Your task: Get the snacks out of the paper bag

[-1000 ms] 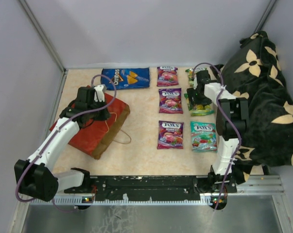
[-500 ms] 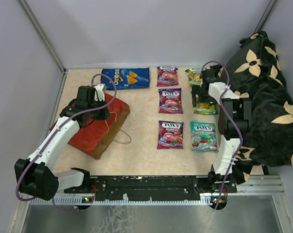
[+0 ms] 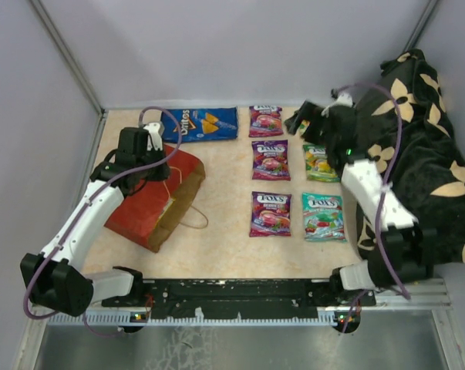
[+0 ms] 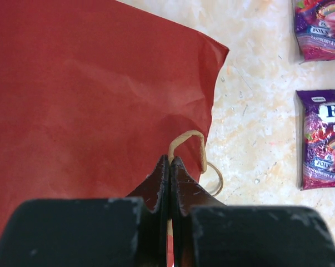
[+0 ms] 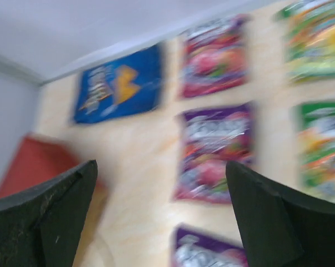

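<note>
The red paper bag [image 3: 151, 202] lies on its side at the left, mouth toward the table's middle. My left gripper [image 3: 149, 163] is shut on its thin brown handle [image 4: 186, 139], fingers over the red side [image 4: 89, 100]. The snacks lie flat outside the bag: a blue Doritos bag [image 3: 201, 123], three purple packets [image 3: 265, 121] [image 3: 270, 159] [image 3: 270, 213], two green packets [image 3: 319, 163] and a teal packet [image 3: 322, 216]. My right gripper [image 3: 301, 119] hangs open and empty above the back packets. Its blurred wrist view shows the Doritos bag [image 5: 120, 83] and purple packets [image 5: 217, 153] below the gripper [image 5: 160, 172].
A black flower-patterned cloth [image 3: 425, 154] is heaped along the right side, behind the right arm. Grey walls close the table at the back and left. A second brown handle loop [image 3: 192, 223] trails from the bag's mouth onto the table.
The right gripper opened wide, lifted off a green packet and swung up toward the back. The green packet stays flat on the table. The left gripper shifted slightly back with the handle.
</note>
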Controlling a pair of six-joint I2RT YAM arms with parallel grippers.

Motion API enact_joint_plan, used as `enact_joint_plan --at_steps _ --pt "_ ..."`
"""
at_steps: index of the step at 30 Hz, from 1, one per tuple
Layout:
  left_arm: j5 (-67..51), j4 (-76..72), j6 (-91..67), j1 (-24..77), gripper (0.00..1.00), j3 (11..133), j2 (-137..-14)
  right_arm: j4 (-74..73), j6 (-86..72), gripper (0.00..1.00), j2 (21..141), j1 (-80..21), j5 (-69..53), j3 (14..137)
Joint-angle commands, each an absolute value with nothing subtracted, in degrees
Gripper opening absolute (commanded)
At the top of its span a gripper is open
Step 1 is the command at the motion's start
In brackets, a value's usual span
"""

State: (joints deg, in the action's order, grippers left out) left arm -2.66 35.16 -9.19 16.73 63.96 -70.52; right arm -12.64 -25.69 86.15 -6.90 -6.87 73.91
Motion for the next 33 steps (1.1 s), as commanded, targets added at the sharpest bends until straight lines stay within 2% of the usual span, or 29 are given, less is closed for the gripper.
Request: enact_joint_plan --at_steps 1,3,8,13,17,23,33 --pt "1.5 35.9 -10.1 16.9 0.01 66.4 -70.2 16.9 -52.8 0.99 73.5 -24.1 -5.0 51.2" --pt "2.1 35.9 -10.6 17.0 0.01 66.5 -70.0 19.5 -56.1 0.97 72.3 -34.0 4.2 47.0" --pt "4.3 36.8 -10.5 17.0 0.01 67.3 -69.6 35.3 -67.3 0.77 79.1 -47.9 13.1 39.3" --pt "5.5 36.9 -10.1 17.0 0.01 67.6 -68.7 41.4 -72.3 0.71 94.9 -52.7 8.8 46.3" --pt "3.9 37.6 -10.4 17.0 0.01 67.8 -68.7 44.3 -73.9 0.6 109.1 -53.8 0.3 56.8" --pt "3.3 37.9 -10.2 17.0 0.01 66.5 -67.7 37.7 -72.1 0.59 121.5 -55.5 -2.4 70.9" --pt "-1.0 36.7 -10.8 17.0 0.01 63.9 -66.6 20.6 -66.8 0.58 126.7 -56.2 0.5 80.4"
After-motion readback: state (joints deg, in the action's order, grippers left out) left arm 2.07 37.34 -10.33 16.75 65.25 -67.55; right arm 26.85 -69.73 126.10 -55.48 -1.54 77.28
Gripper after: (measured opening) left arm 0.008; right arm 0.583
